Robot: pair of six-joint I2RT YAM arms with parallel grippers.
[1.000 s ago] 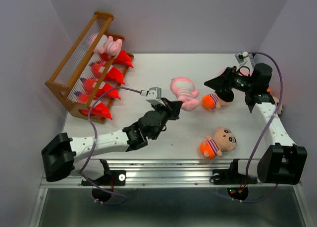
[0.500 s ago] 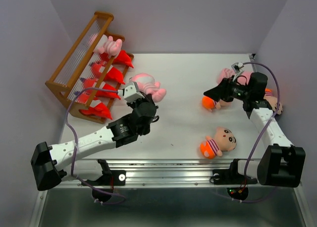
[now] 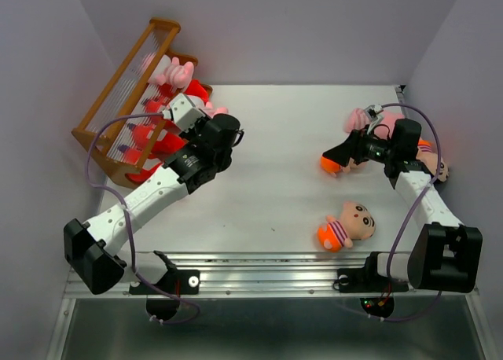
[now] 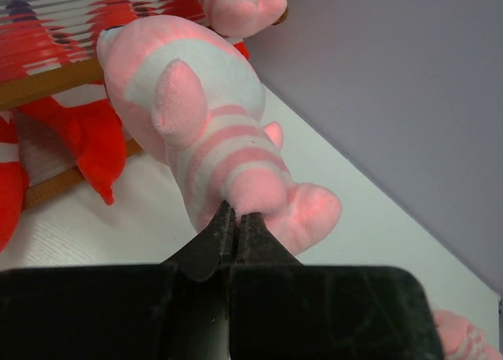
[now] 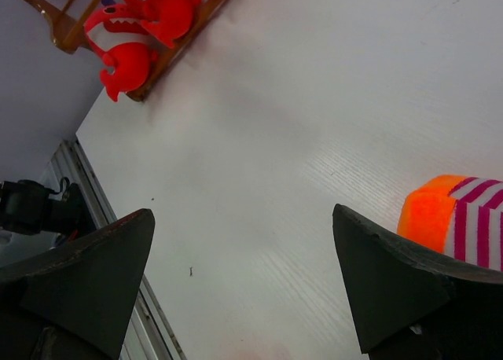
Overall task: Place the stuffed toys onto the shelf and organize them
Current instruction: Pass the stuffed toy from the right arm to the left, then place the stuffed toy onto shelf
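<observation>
One doll [image 3: 346,225] lies near the table's [image 3: 275,203] front edge. Farther back, the right gripper [image 5: 242,218] has its jaws wide apart beside a second doll [image 5: 448,218]. The left gripper [image 4: 233,222], clamped on a pig [image 4: 196,132], holds it just beside the shelf [image 3: 118,101], near the monsters [image 5: 130,53].

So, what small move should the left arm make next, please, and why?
Probably carry the striped pig a little farther, onto the shelf, before releasing: the left fingers are shut on it, and it hangs in front of the shelf.
</observation>
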